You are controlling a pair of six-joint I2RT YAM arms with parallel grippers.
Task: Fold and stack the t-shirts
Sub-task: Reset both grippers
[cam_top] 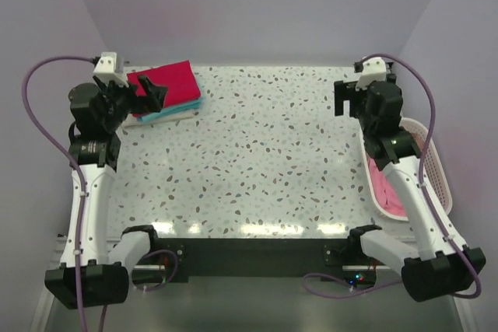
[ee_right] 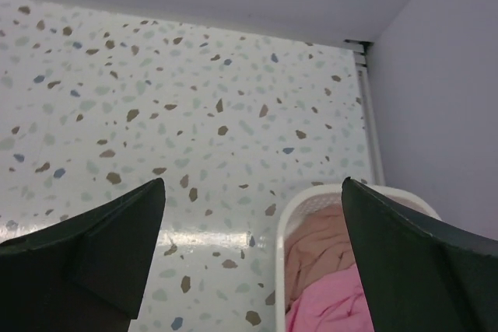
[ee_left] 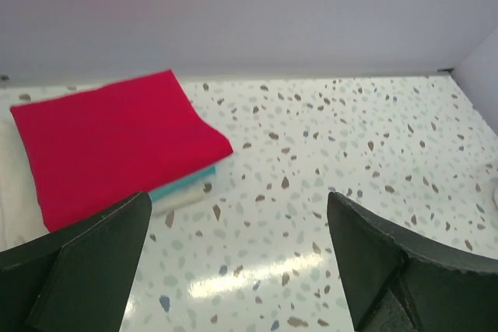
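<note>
Just ahead of the spread left jaws, the red t-shirt (ee_left: 117,149).

I am looking down on a white terrazzo tabletop (cam_top: 264,145), flecked with grey, brown and bluish chips, which fills the middle of my overhead feed. Three plain walls in pale lavender-grey box it in: a back wall (cam_top: 257,5), a left wall (cam_top: 39,29) and a right wall (cam_top: 467,21). Each comes straight down to the tabletop's edge. On my right wrist feed the back and right walls meet at a corner (ee_right: 358,46) with a small dark fitting at its foot. Bright patches of glare (cam_top: 257,228) run along the tabletop's near edge, just ahead of a black strip (cam_top: 249,258). Below that lies a dull grey surface (cam_top: 233,309). The light is soft and even.
</note>
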